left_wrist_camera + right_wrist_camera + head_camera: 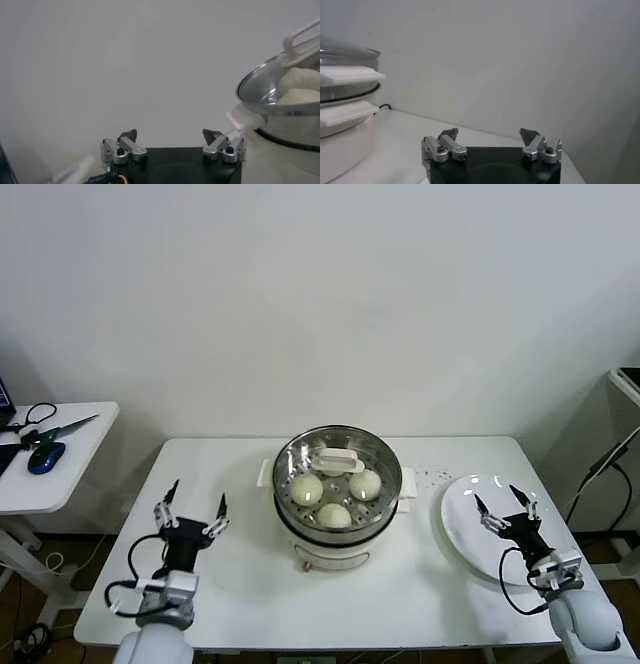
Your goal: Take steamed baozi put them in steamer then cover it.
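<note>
The steamer stands at the middle of the white table. The clear glass cover with its white bar handle lies on it. Through the glass I see several cream-white baozi inside. My left gripper is open and empty above the table to the steamer's left. My right gripper is open and empty over the white plate. In the left wrist view my left gripper is open, with the steamer, the cover's rim and a baozi beside it. In the right wrist view my right gripper is open, with the steamer off to one side.
A bare white plate lies to the right of the steamer. A small side table at the far left holds scissors and a blue mouse. A cable hangs by the right edge.
</note>
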You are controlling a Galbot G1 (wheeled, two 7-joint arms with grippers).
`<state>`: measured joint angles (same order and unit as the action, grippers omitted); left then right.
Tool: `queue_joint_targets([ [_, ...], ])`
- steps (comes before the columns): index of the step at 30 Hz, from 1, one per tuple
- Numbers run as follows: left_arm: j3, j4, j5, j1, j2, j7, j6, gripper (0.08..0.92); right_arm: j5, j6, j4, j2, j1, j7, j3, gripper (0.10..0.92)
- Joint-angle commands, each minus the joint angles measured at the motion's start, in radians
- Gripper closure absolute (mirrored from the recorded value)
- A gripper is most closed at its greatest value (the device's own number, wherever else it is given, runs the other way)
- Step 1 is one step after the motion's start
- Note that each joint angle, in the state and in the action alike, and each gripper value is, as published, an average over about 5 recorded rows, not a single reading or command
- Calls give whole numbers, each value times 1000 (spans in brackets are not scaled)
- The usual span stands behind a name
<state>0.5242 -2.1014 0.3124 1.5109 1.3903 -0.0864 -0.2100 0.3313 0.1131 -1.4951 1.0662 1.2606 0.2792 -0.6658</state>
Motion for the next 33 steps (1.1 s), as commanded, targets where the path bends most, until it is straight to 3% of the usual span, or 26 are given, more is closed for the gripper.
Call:
queue_joint_targets([
  [1,169,101,-404,165,42,-54,322,177,43,7,-47,6,53,0,-20,203],
  [33,152,83,-358,152,46,-31,300,177,73,15,-74,4,96,25,-39,203],
])
